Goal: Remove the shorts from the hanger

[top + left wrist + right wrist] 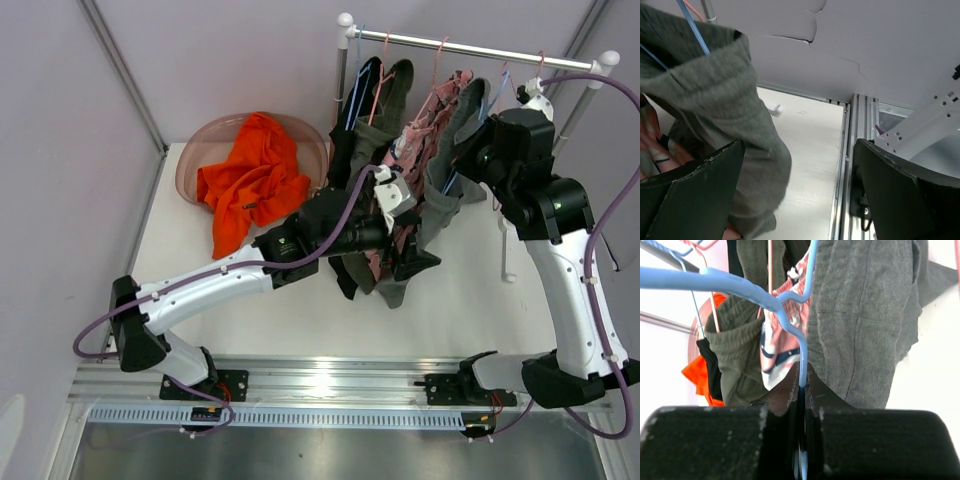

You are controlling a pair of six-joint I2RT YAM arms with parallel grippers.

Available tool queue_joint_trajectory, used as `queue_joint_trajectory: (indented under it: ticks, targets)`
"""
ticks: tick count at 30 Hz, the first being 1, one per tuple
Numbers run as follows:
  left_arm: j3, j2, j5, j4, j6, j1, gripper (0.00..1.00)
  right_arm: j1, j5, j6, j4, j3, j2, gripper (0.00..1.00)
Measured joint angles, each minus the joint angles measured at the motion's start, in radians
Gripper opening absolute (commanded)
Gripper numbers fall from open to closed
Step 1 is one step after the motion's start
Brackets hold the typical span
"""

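Note:
Several shorts hang on a rack: black (350, 150), olive (392, 95), pink patterned (425, 130) and grey-green (445, 195). The orange shorts (255, 180) lie in a pink basin (195, 150). My left gripper (408, 258) is open low among the hanging shorts. In the left wrist view the grey-green shorts (725, 115) hang against its left finger, with the gap (799, 147) otherwise empty. My right gripper (478, 155) is shut on the blue hanger (740, 285), pinching its wire (803, 380) beside the grey-green shorts (865, 315), the pink pair (780, 345) and the olive pair (735, 355).
The rack's metal rail (470, 45) runs across the back right on white posts, with a foot (507, 262) on the table. An aluminium mounting rail (320, 385) lines the near edge. Walls close in on the left and back.

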Motion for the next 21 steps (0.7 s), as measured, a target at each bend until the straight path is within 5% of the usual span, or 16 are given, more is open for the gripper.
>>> queue_joint_trajectory:
  ticks: [11,14,17,18,21]
  targets:
    - [0.022,0.094,-0.031,0.048,0.029,-0.006,0.87,0.023,0.024,0.035,0.002,-0.031,-0.072,0.00]
    - [0.014,0.094,-0.045,0.071,0.029,-0.006,0.42,0.023,0.023,0.039,0.000,-0.031,-0.072,0.00]
    - [0.005,0.095,-0.072,0.072,0.038,-0.006,0.09,0.024,0.026,0.046,0.004,-0.031,-0.072,0.00]
    - [0.003,0.096,-0.088,0.072,0.042,-0.006,0.00,0.023,0.035,0.048,0.005,-0.031,-0.072,0.00]
    - [-0.007,0.100,-0.136,0.084,0.034,-0.001,0.00,0.021,0.061,0.061,-0.005,-0.031,-0.076,0.00]
